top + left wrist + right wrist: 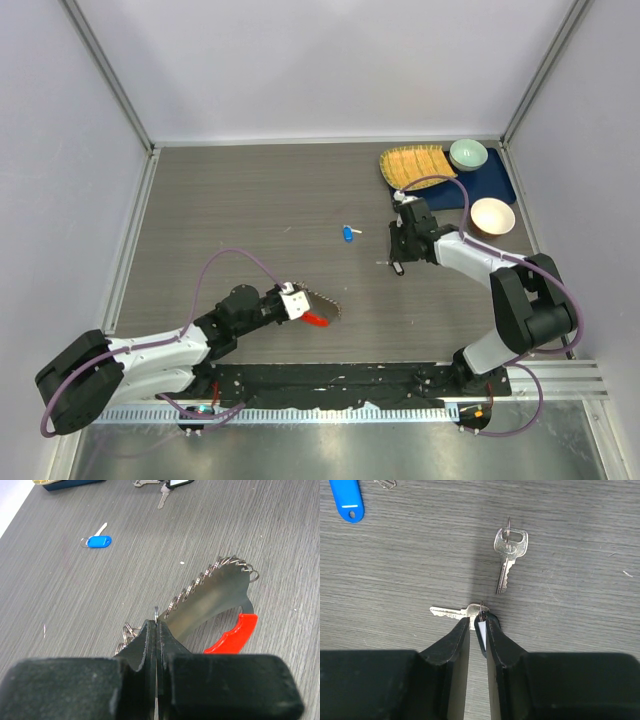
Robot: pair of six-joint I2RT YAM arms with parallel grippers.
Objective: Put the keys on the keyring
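The left gripper [156, 626] lies low over the table [60, 610], fingers pressed together on a thin ring of the keyring [215, 592]; its red handle [232, 636] is partly hidden. Well right of the keyring, the right gripper [479, 621] points down, closing on a key [449, 612] whose head is partly hidden. Beyond the keyring, a silver key [507, 555] and a blue-tagged key [98, 541] lie loose.

Matt grey wood-grain table [250, 200], shiny metal keys [505, 569], steel keyring [215, 595] with glossy red plastic handle [231, 636].

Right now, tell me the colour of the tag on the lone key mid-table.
The tag is blue; the left wrist view shows it best.
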